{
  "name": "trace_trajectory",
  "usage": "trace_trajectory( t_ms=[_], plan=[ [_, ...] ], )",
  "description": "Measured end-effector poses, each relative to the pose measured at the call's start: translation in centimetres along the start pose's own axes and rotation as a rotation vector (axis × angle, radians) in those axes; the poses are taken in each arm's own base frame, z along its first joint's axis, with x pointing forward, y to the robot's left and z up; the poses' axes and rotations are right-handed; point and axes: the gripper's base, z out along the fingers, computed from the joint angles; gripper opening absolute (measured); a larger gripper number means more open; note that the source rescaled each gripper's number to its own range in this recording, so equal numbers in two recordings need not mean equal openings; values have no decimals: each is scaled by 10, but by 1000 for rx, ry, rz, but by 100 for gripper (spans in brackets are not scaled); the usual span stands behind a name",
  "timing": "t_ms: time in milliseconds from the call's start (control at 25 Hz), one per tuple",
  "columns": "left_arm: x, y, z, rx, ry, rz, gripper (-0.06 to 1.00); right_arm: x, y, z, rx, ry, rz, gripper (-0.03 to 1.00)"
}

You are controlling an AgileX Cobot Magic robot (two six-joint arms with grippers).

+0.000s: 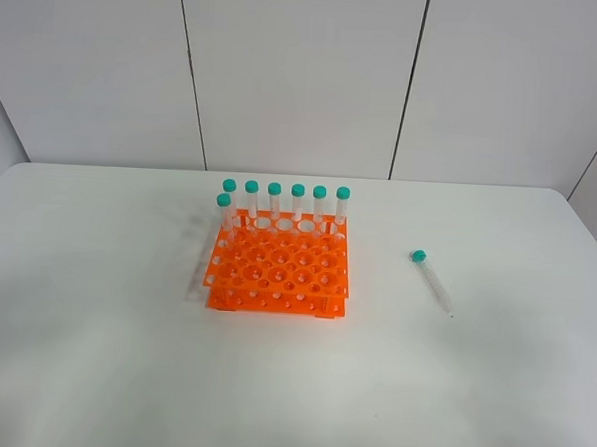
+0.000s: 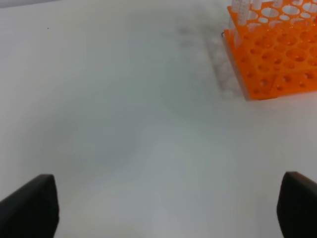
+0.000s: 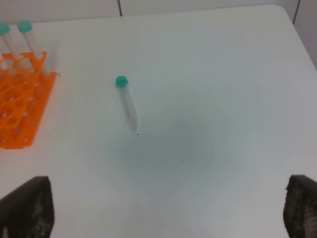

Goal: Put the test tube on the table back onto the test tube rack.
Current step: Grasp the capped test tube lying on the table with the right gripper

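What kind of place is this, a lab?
Probably a lab-style test bench: an orange test tube rack holding capped tubes, one loose test tube lying on a plain white table, panelled walls behind.

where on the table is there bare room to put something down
Bare table left of the test tube rack, along the whole near edge, and in the gap between the rack and the lying test tube. It is crowded only at the rack's far side, where seven capped tubes stand.
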Motion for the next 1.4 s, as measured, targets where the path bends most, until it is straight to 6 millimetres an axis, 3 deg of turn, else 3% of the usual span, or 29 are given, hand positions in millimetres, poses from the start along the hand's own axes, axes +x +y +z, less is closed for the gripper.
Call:
trace_trajectory(
  t_ms=[1400],
  plan=[
    [0, 0, 0, 0, 0, 0, 95, 0, 0, 0, 0, 0, 0, 100]
  ],
)
